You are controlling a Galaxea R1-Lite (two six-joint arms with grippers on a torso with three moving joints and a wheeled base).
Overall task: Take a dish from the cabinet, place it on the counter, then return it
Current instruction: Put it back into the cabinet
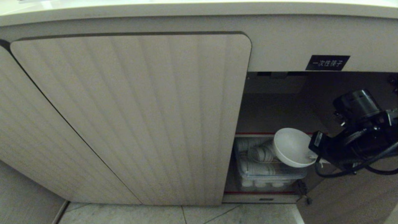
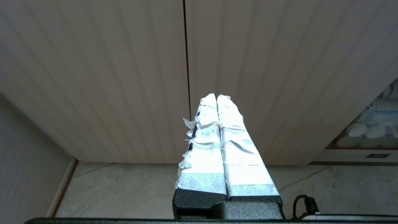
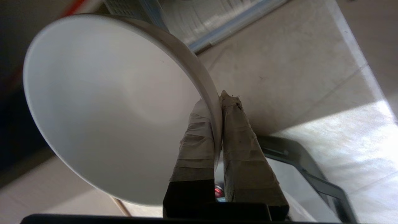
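The dish (image 1: 292, 146), a small deep white bowl, hangs tilted in the open right side of the cabinet (image 1: 130, 118), above a clear bin of crockery. My right gripper (image 1: 312, 156) is shut on the dish's rim (image 3: 214, 102), one taped finger inside the bowl and one outside. The counter (image 1: 199, 9) runs along the top of the head view as a pale rim. My left gripper (image 2: 216, 97) is shut and empty, pointing at the closed ribbed doors low near the floor; it does not show in the head view.
A clear plastic bin (image 1: 267, 171) with stacked white bowls and cups sits on the red-edged shelf (image 1: 258, 193). A black label (image 1: 327, 62) with white characters is above the opening. The closed door's edge (image 1: 239, 124) borders the opening. Tiled floor (image 1: 186, 214) lies below.
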